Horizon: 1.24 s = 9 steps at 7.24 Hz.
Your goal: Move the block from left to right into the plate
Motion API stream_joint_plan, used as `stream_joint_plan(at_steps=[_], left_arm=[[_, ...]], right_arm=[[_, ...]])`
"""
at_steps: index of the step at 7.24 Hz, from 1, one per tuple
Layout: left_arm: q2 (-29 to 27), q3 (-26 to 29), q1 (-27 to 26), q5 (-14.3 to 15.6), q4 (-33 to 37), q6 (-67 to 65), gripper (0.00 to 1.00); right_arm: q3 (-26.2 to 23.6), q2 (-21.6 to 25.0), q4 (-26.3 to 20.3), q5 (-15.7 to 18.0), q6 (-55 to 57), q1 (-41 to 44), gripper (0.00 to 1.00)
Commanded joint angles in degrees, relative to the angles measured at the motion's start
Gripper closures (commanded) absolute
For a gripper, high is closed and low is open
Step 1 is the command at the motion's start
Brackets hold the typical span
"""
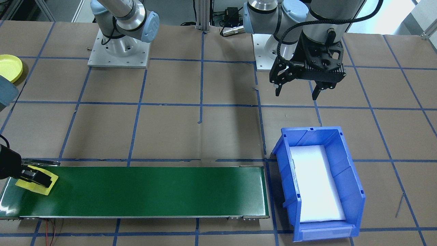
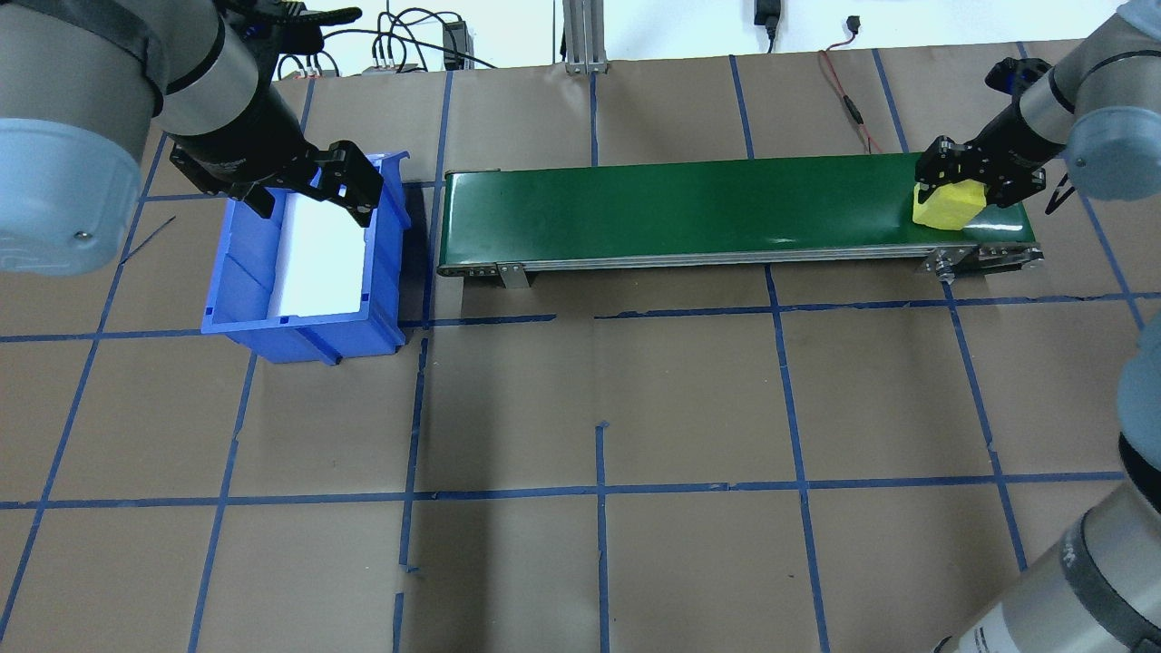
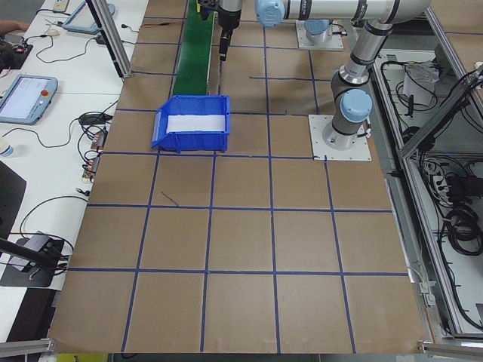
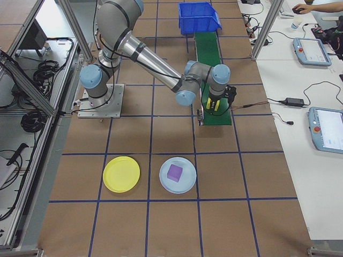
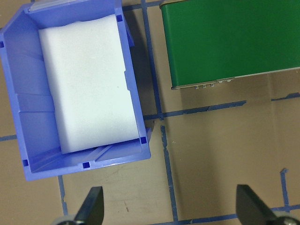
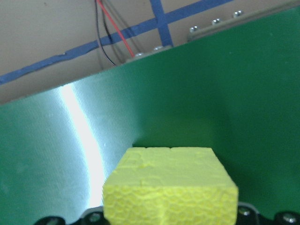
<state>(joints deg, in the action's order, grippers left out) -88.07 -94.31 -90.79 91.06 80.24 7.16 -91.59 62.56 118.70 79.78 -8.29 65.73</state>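
A yellow foam block (image 2: 947, 205) sits at the right end of the green conveyor belt (image 2: 680, 204). My right gripper (image 2: 961, 184) is shut on it, one finger on each side. The right wrist view has the block (image 6: 169, 187) large at the bottom, on the belt (image 6: 211, 103). In the front view the gripper (image 1: 34, 177) covers part of the block (image 1: 37, 187). The yellow plate (image 4: 121, 174) lies on the table on the right side, near the robot, and its edge (image 1: 8, 67) shows in the front view. My left gripper (image 1: 297, 93) hangs open and holds nothing, near the blue bin (image 1: 351, 177).
The blue bin (image 2: 299, 336) with white foam inside stands at the belt's left end. A light blue plate (image 4: 187, 184) with a purple block (image 4: 174, 172) lies beside the yellow plate. A red wire (image 2: 848, 100) trails behind the belt.
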Motion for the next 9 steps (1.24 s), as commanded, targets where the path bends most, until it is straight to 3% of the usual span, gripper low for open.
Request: stream_joint_plan(at_steps=[1, 2, 3, 4, 6, 7, 9], left_arm=[[0.0, 0.0, 0.0, -0.1, 0.0, 0.0, 0.0], [0.0, 0.1, 0.0, -0.2, 0.0, 0.0, 0.0], [0.0, 0.1, 0.0, -0.1, 0.0, 0.0, 0.0], [0.0, 0.1, 0.0, -0.1, 0.0, 0.0, 0.0], [0.0, -0.1, 0.0, 0.0, 0.0, 0.0, 0.0], [0.0, -0.1, 0.0, 0.0, 0.0, 0.0, 0.0], [-0.1, -0.1, 0.0, 0.0, 0.0, 0.0, 0.0]], right_arm=[[0.0, 4.4, -6.3, 7.3, -2.1, -0.8, 0.7], [-0.4, 6.5, -7.2, 11.9, -4.6, -3.0, 0.7], [-2.0, 9.1, -14.0, 13.0, -6.5, -10.4, 0.7], [-5.6, 11.8, -14.5, 13.1, -16.0, -18.3, 0.7], [-10.6, 13.8, -12.3, 13.6, -37.2, -38.2, 0.7], [-14.3, 13.8, -8.2, 14.0, -47.5, -48.1, 0.7], [-18.9, 13.0, -1.9, 13.6, -57.1, -59.3, 0.68]])
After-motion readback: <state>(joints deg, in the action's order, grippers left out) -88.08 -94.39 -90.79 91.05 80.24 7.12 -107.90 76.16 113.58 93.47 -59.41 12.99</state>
